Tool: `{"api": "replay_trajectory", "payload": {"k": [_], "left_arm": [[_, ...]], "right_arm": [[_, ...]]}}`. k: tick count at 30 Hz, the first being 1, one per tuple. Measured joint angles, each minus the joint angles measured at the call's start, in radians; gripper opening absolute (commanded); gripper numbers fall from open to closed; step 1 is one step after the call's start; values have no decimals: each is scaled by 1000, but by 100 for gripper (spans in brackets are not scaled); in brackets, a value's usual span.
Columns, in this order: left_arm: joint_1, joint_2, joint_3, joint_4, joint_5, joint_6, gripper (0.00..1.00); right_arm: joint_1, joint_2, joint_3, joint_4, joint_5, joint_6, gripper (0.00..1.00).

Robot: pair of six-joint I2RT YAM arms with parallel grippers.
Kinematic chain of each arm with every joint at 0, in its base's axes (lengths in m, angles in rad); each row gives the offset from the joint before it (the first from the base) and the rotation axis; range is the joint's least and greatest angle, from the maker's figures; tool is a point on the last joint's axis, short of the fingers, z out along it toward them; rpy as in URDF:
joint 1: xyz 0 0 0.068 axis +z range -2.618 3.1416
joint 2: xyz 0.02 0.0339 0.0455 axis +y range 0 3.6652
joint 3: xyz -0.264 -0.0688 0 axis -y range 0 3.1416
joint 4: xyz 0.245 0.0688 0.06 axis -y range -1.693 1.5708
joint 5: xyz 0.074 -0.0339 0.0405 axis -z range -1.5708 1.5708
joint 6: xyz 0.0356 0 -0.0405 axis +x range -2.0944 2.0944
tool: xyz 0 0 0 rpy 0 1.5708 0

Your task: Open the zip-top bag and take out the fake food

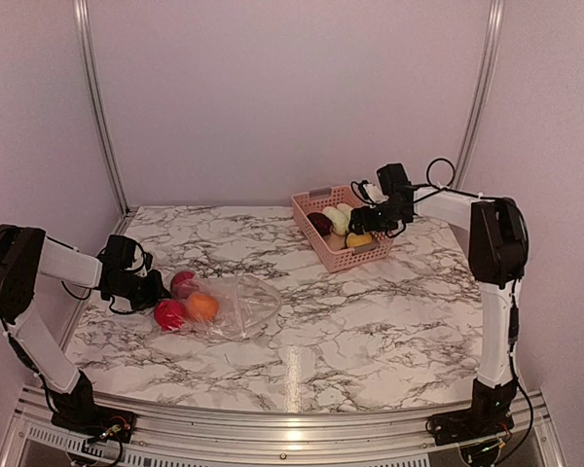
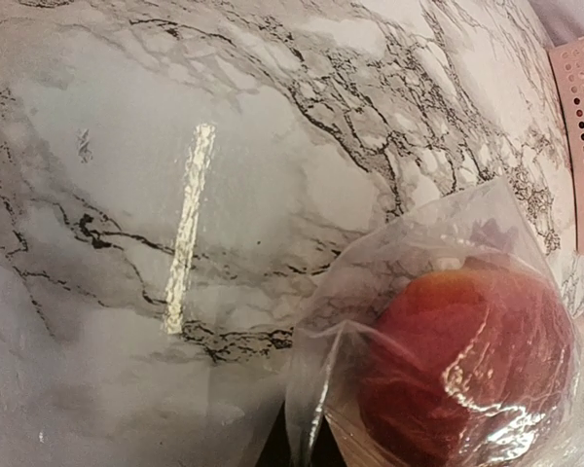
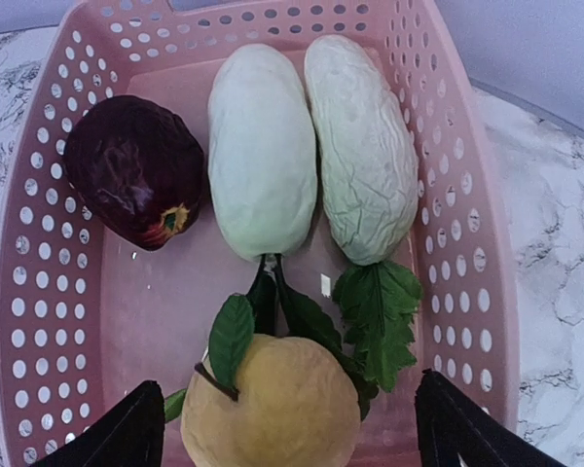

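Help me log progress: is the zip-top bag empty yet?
Not empty: a red fruit shows through the zip-top bag in the left wrist view; from above, an orange fruit and a dark red fruit lie beside it.

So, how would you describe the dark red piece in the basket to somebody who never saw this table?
Find the pink basket at the far right of the marble table. Inside, the dark red fruit lies on the side toward the table's middle, next to two pale long pieces. It alone is dark and squat; the yellow fruit has a green leaf.
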Motion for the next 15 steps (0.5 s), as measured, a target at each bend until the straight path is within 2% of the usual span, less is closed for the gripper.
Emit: {"api": "replay_trajectory", "payload": {"k": [8,15], "left_arm": [[0,-2,0,0,3,3,0],[0,-15,-14,0,4,2,0]], "right_arm": [[23,-198,-110,27,-134,-16,72],[178,-323,-280,122,-310,30,55]]}}
